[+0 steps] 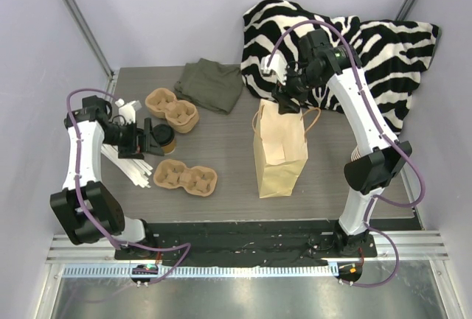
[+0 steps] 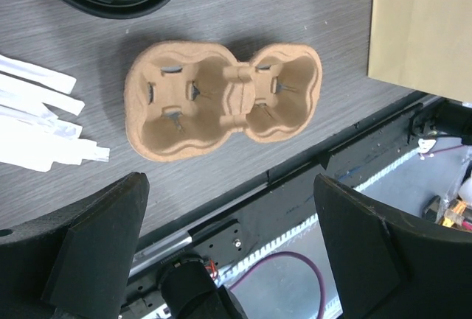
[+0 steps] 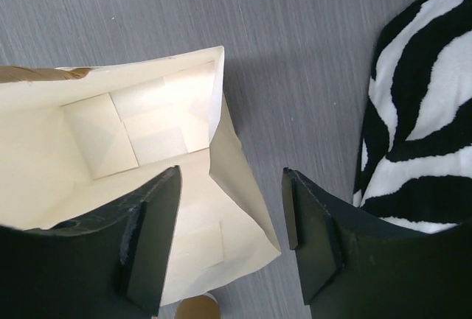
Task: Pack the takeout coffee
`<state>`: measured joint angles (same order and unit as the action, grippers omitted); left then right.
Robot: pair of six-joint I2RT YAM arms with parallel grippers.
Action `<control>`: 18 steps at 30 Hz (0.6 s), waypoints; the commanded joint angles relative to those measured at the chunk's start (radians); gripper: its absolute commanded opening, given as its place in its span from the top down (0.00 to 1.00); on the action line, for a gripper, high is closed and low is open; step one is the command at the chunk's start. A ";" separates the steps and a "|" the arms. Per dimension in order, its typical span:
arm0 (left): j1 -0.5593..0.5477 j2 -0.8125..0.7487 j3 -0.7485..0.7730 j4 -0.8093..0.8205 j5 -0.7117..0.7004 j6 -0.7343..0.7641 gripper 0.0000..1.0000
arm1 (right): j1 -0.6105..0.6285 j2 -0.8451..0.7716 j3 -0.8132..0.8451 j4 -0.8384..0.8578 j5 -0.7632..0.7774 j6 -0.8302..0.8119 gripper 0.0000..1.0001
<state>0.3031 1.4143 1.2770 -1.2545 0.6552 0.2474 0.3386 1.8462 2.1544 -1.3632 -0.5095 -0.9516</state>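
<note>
Left gripper (image 2: 228, 212) wide over moulded pulp tray (image 2: 225, 102), right gripper (image 3: 232, 186) half-open astride wall of kraft bag (image 3: 147, 131), black-lidded cup (image 1: 165, 139)

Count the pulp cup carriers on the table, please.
2. One carrier lies at the back, beside the green cloth; the other carrier lies nearer the front, left of the paper bag. Others may be hidden.

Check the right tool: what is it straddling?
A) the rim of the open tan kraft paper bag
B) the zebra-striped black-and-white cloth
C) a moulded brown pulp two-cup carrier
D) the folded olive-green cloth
A: the right tool has one finger over the inside of the open tan kraft paper bag, the other outside its wall.
</note>
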 commanded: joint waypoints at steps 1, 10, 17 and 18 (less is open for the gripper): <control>0.008 -0.067 -0.039 0.075 -0.017 -0.023 0.00 | 0.005 -0.016 -0.013 -0.070 0.002 -0.021 0.44; 0.007 -0.074 -0.110 0.161 -0.120 0.092 0.00 | 0.016 -0.025 0.018 -0.050 0.002 0.074 0.99; 0.002 0.027 -0.111 0.181 -0.049 0.173 0.16 | 0.030 -0.076 0.022 -0.019 -0.006 0.132 0.99; -0.001 0.037 -0.113 0.184 -0.046 0.176 0.17 | 0.033 -0.087 0.022 -0.017 -0.006 0.135 0.99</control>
<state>0.3035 1.4223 1.1606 -1.1133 0.5640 0.3599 0.3565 1.8412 2.1395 -1.3621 -0.5003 -0.8604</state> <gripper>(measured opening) 0.855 0.031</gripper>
